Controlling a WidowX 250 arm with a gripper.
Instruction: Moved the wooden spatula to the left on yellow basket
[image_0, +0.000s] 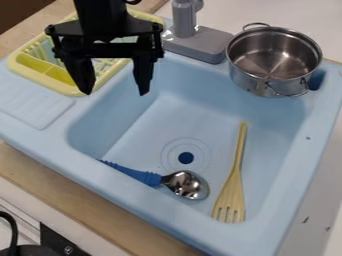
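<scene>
Black cable (13, 231) curls beside the wood-and-white table (73, 194), which bears a blue toy sink (80, 169). Inside lie the wooden spatula (231, 192), at right, and a blue-handled spoon (187, 185). Behind are a yellow basket (40, 82), left, and steel pot (260, 84), right. The gripper (115, 93) hangs near the basket, jaws parted.

Gap between spoon (187, 185) and wooden spatula (235, 172); faucet (184, 20), pot (272, 82) obstruct sink's (40, 140) far side.
</scene>
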